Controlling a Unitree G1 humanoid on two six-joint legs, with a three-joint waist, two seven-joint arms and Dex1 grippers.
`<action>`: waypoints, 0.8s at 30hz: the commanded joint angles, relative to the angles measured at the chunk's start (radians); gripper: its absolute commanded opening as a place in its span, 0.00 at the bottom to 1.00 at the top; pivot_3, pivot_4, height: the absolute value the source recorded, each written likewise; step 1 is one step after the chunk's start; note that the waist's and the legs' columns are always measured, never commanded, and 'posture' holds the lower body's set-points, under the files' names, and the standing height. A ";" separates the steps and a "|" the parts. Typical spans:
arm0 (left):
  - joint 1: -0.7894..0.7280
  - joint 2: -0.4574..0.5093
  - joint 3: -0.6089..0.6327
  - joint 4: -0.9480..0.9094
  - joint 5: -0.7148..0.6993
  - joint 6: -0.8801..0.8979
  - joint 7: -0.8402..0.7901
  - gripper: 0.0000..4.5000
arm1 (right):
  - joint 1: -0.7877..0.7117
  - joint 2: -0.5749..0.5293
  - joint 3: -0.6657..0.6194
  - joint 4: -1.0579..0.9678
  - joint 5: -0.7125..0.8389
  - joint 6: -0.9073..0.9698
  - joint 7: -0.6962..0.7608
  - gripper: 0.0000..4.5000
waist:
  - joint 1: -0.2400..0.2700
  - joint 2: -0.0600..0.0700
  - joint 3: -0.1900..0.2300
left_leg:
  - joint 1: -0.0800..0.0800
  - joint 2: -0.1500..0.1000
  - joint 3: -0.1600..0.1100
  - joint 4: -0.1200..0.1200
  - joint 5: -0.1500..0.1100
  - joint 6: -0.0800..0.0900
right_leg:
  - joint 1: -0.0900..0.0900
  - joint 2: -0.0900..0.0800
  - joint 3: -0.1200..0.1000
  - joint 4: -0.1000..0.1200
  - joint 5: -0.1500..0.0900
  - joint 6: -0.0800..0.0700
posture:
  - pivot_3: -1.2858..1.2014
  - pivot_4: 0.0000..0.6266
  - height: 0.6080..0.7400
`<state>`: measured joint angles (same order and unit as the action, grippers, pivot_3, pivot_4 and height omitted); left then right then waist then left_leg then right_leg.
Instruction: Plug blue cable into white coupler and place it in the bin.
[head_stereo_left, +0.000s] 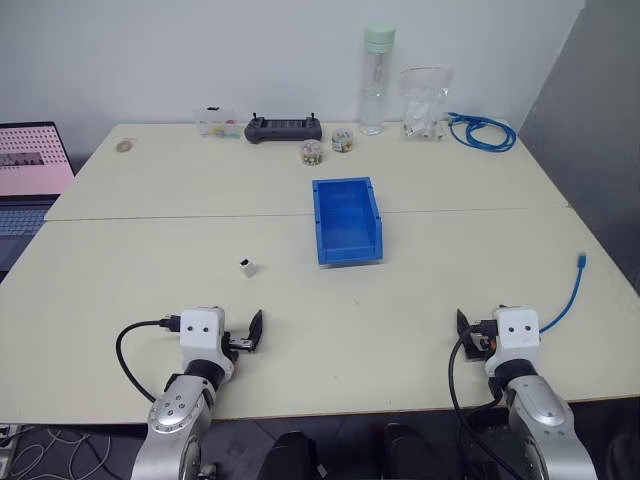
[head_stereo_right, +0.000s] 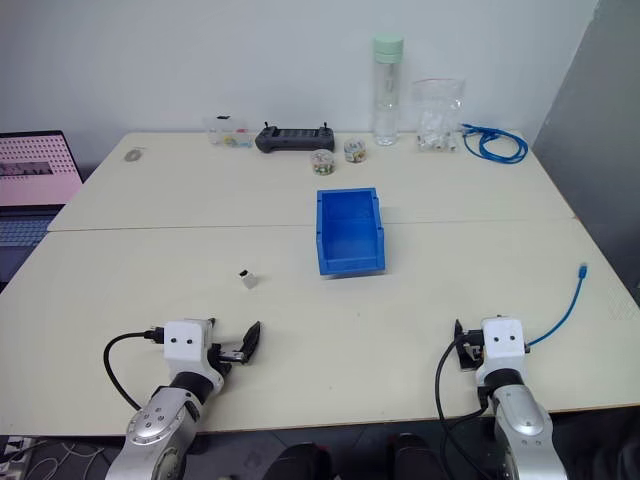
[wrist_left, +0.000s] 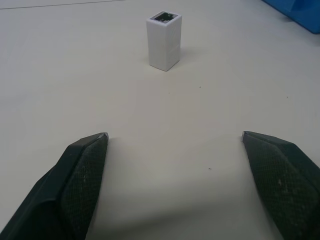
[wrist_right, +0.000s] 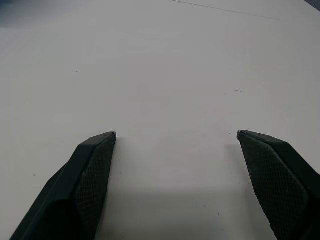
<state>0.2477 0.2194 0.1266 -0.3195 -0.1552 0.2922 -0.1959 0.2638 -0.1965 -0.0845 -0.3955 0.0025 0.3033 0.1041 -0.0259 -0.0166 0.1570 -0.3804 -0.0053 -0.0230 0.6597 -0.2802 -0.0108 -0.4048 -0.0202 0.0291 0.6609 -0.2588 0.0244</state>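
A: How will the coupler handle for us?

B: We think it is very light and hard, a small white block that stands upright on the table with its dark socket face up. Its sides look smooth, so it may slip or tip over if we push it. We should take it by two opposite flat sides, low on the body, and leave the socket free.

A: And the cable?

B: It looks thin, soft and bendy, so the loose strand will not keep a direction. We would hold it just behind the plug tip, where it is stiffer; the clear tip itself seems fragile.

A: Where do they lie from our grippers?

B: The coupler is straight ahead of the left gripper, apart from it and not between the fingers yet. The cable lies near the table's right edge, beside the right gripper on its outer side, running forward from it. In front of that gripper we see bare table.

A: The jaws?

B: Both stand wide apart and hold nothing.

A: The bin?

B: In the middle of the table, further ahead, between both arms and well apart from them, and empty as far as we see
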 joint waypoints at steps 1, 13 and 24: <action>0.015 -0.011 0.014 0.013 0.016 -0.006 0.027 1.00 | 0.011 0.000 -0.008 -0.004 -0.004 -0.010 -0.002 0.92 | 0.000 0.000 0.000 | 0.000 0.000 0.000 0.000 0.000 0.000 | 0.000 0.000 0.000 0.000 0.000 0.000 | 0.52 0.24 1.00; 0.010 -0.021 0.023 0.020 0.008 -0.013 0.041 1.00 | 0.017 -0.002 -0.009 -0.003 -0.002 -0.015 0.006 0.92 | 0.000 0.000 0.000 | 0.000 0.000 0.000 0.000 0.000 0.000 | 0.000 0.000 0.000 0.000 0.000 0.000 | 0.52 0.24 1.00; 0.025 -0.020 0.006 -0.009 0.012 -0.008 0.037 1.00 | 0.014 0.005 -0.012 -0.037 -0.004 0.006 -0.005 0.92 | 0.000 0.000 0.000 | 0.000 0.000 -0.001 0.000 0.000 0.000 | 0.000 0.000 -0.001 0.000 0.000 0.000 | 0.52 0.24 1.00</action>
<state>0.2557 0.1935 0.1260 -0.3199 -0.1548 0.2732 -0.1643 0.2717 -0.1915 -0.0855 -0.3979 0.0020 0.2964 0.1052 -0.0260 -0.0170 0.1572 -0.3807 -0.0052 -0.0235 0.6596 -0.2804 -0.0108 -0.4048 -0.0202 0.0285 0.6604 -0.2588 0.0243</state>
